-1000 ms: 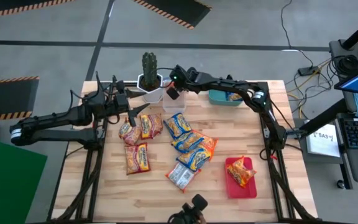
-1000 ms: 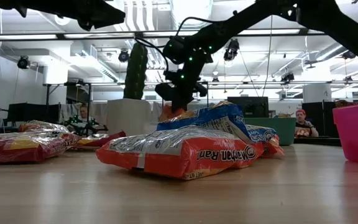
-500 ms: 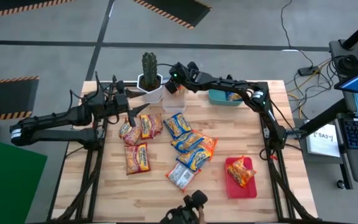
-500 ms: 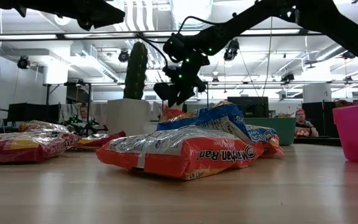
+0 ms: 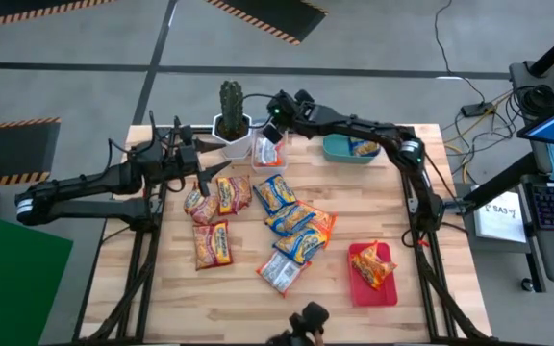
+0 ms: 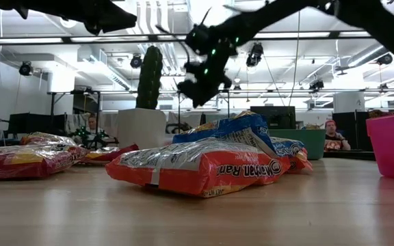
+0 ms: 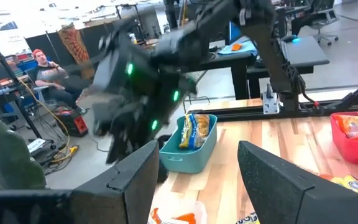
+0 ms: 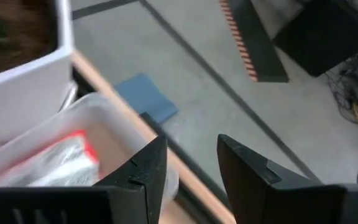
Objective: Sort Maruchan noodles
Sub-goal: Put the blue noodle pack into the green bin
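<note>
On the left side of the table [image 5: 210, 288], the left gripper [image 5: 208, 172] hangs high above a cluster of three red-and-yellow Maruchan packets [image 5: 217, 197]; its two fingers [image 7: 129, 180] are spread, with nothing between them. Behind them, at the far edge, stands a cactus [image 5: 231, 100] in a white pot [image 5: 230, 135], with a clear tub [image 5: 265, 154] just beside it; a packet with red on it [image 8: 55, 162] lies inside the tub. Above that tub's far side hovers the right gripper [image 5: 279, 104], raised off the table, and its fingers [image 8: 143, 167] stand slightly apart and empty, pointing past the table edge toward the floor. Near the table's middle lies a loose heap of blue-and-yellow and orange packets [image 5: 291, 219], overlapping one another, with a silvery white packet [image 5: 279, 272] at the near end of the heap. In the low view the nearest orange packet [image 6: 204, 167] lies flat on the wood. Farther right, at the far edge, a teal bin [image 5: 346, 151] holds one packet [image 7: 194, 127]. On the right near side sits a red tray [image 5: 362, 285] with an orange packet [image 5: 376, 264] in it.
</note>
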### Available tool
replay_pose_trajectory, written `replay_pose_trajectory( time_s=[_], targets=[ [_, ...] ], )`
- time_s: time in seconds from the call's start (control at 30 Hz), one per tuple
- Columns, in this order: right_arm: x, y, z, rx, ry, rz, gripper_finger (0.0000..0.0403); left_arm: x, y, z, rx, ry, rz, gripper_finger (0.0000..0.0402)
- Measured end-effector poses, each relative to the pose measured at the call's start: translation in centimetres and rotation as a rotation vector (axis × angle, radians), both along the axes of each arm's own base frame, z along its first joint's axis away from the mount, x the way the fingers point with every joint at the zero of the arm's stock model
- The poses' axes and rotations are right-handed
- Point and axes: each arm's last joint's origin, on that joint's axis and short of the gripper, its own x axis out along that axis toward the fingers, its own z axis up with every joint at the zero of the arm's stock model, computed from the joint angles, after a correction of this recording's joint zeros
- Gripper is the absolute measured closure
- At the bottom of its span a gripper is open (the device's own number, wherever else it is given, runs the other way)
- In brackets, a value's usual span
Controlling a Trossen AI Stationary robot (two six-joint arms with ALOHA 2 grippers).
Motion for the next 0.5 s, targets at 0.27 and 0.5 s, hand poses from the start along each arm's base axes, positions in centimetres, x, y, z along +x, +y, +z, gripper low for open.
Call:
replay_pose_trajectory(
  time_s=[0.27, 0.5],
  targets=[
    [-1.1, 5.4, 2.2, 0.176, 0.030, 0.170, 0.0291, 0.1, 0.0, -0.1, 0.001, 0.011, 0.000, 0.0199],
    [-2.6, 12.0, 1.5, 0.280, 0.065, 0.317, 0.0310, 0.2, 0.1, -0.5, -0.013, 0.046, 0.000, 0.0199]
  ],
)
